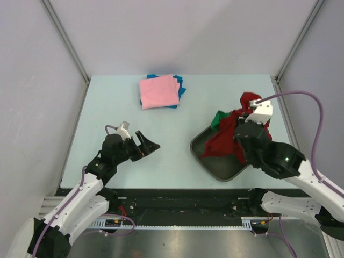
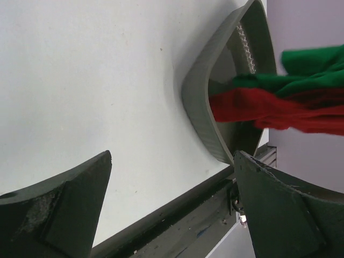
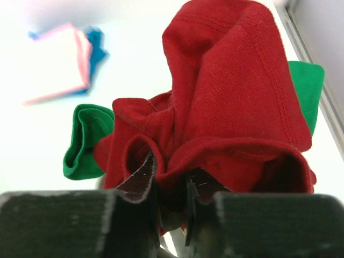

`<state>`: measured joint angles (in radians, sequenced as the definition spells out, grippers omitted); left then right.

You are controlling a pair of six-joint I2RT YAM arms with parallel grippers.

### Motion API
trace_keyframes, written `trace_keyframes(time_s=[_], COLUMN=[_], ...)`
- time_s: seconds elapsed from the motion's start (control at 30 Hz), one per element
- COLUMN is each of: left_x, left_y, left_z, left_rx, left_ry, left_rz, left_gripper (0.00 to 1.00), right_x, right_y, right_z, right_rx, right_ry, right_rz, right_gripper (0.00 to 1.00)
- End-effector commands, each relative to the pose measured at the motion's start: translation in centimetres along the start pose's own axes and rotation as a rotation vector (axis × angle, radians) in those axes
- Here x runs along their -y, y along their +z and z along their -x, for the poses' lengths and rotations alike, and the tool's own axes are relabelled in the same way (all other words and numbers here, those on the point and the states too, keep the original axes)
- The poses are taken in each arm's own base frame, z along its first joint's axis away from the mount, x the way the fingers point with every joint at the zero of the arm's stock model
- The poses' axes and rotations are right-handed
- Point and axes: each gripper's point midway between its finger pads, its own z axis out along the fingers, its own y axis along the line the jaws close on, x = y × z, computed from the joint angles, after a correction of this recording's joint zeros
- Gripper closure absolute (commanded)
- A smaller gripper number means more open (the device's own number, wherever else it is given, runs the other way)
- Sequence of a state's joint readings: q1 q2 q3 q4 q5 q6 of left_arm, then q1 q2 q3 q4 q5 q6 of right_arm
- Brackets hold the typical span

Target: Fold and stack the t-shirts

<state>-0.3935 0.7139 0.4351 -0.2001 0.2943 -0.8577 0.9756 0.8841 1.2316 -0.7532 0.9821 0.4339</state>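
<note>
Right arm stretches forward over the grey metal tray (image 1: 215,167), its pincer (image 3: 169,183) nipped narrow on a bunched fold of the dark red cloth t-shirt (image 3: 231,91). The shirt heaps up just ahead of the fingers and drapes into the tray below. A green cloth shirt (image 1: 217,119) pokes out beside it. Left arm crouches low, elbow bent, its pincer (image 1: 146,145) spread wide and empty, pointing at the tray. Far beyond it, a folded pink shirt (image 1: 158,91) lies atop a blue one (image 1: 180,86) on the pale tabletop (image 1: 107,102).
</note>
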Motion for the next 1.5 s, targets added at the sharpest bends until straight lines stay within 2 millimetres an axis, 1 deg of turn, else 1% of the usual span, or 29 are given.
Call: trace_keyframes(time_s=[0.0,0.03,0.1,0.13,0.23,0.27,0.33,0.4,0.5,0.6,0.63,0.67,0.7,0.73,0.77,0.83,0.87,0.93,0.97,1.0,1.13,1.17,1.2,1.27,1.3,1.33,1.37,1.4,1.47], left_x=[0.2,0.3,0.2,0.2,0.2,0.2,0.1,-0.1,0.0,0.1,0.1,-0.1,-0.1,-0.4,-0.3,-0.5,-0.6,-0.9,-1.0,-1.0,-1.5,-1.5,-1.5,-1.6,-1.7,-1.7,-1.7,-1.7,-1.7], left_y=[0.3,0.4,0.4,0.5,0.6,0.6,0.7,0.8,0.9,0.9,0.9,1.0,0.9,1.0,1.0,1.2,1.2,1.3,1.3,1.4,1.7,1.8,1.9,2.0,2.0,2.0,2.0,2.0,2.0], left_z=[-0.2,-0.1,-0.3,-0.2,-0.3,-0.3,-0.3,-0.4,-0.4,-0.6,-0.6,-0.7,-0.7,-0.9,-0.8,-1.0,-1.0,-1.3,-1.3,-1.2,-1.5,-1.5,-1.5,-1.6,-1.7,-1.7,-1.7,-1.7,-1.6], left_rx=[-0.008,-0.009,-0.014,-0.013,-0.021,-0.022,-0.023,-0.028,-0.030,-0.038,-0.037,-0.040,-0.038,-0.040,-0.038,-0.047,-0.048,-0.053,-0.053,-0.050,-0.060,-0.062,-0.065,-0.071,-0.074,-0.074,-0.072,-0.073,-0.070], left_ry=[-0.004,-0.003,-0.001,0.000,0.004,0.004,0.004,0.003,0.003,0.004,0.008,0.006,0.007,0.005,0.005,0.010,0.012,0.017,0.016,0.018,0.022,0.021,0.022,0.023,0.023,0.023,0.026,0.026,0.028], left_rz=[-0.036,-0.037,-0.036,-0.035,-0.035,-0.033,-0.032,-0.027,-0.034,-0.039,-0.042,-0.037,-0.039,-0.034,-0.039,-0.036,-0.032,-0.026,-0.024,-0.023,-0.015,-0.017,-0.016,-0.011,-0.010,-0.010,-0.012,-0.009,-0.008], left_gripper=[0.00,0.00,0.00,0.00,0.00,0.00,0.00,0.00,0.00,0.00,0.00,0.00,0.00,0.00,0.00,0.00,0.00,0.00,0.00,0.00,0.00,0.00,0.00,0.00,0.00,0.00,0.00,0.00,0.00], right_x=[1.8,1.7,1.6,1.6,0.5,0.0,-0.3,-0.5,0.8,2.6,4.0,4.4,5.2,6.1,7.2,8.6,9.5,10.1,10.0,10.5,11.2,11.2,11.5,11.3,11.1,10.9,10.7,10.6,10.3], right_y=[1.0,1.2,1.4,1.4,1.3,1.3,1.5,2.2,3.5,4.4,5.1,5.6,6.0,6.5,7.2,7.8,8.1,8.6,9.1,9.5,10.9,11.3,11.5,11.9,12.1,12.2,12.3,12.3,12.4], right_z=[-7.1,-8.2,-9.4,-9.4,-8.5,-7.8,-7.8,-9.1,-11.3,-12.5,-12.6,-12.7,-13.3,-13.4,-13.1,-13.2,-12.8,-12.7,-12.7,-12.9,-14.1,-14.9,-15.3,-16.1,-16.3,-16.5,-16.7,-16.8,-17.0], right_rx=[-0.135,-0.165,-0.197,-0.199,-0.181,-0.164,-0.174,-0.218,-0.274,-0.268,-0.264,-0.263,-0.273,-0.271,-0.256,-0.245,-0.226,-0.223,-0.224,-0.234,-0.258,-0.280,-0.291,-0.307,-0.312,-0.314,-0.321,-0.326,-0.331], right_ry=[0.028,0.016,-0.003,-0.013,0.001,0.030,0.028,-0.009,-0.034,-0.046,-0.026,-0.006,-0.013,-0.002,0.027,0.017,0.029,0.006,0.021,0.026,0.026,0.021,0.023,0.037,0.041,0.049,0.060,0.063,0.069], right_rz=[-0.118,-0.127,-0.127,-0.126,-0.062,-0.031,-0.015,-0.034,-0.138,-0.232,-0.287,-0.302,-0.326,-0.357,-0.399,-0.452,-0.485,-0.501,-0.488,-0.500,-0.512,-0.509,-0.519,-0.508,-0.501,-0.492,-0.484,-0.480,-0.471], right_gripper=[0.55,0.16,0.02,0.00,0.00,0.00,0.00,0.00,0.00,0.00,0.00,0.00,0.00,0.00,0.00,0.00,0.00,0.00,0.00,0.00,0.00,0.00,0.00,0.03,0.07,0.19,0.28,0.54,0.84])
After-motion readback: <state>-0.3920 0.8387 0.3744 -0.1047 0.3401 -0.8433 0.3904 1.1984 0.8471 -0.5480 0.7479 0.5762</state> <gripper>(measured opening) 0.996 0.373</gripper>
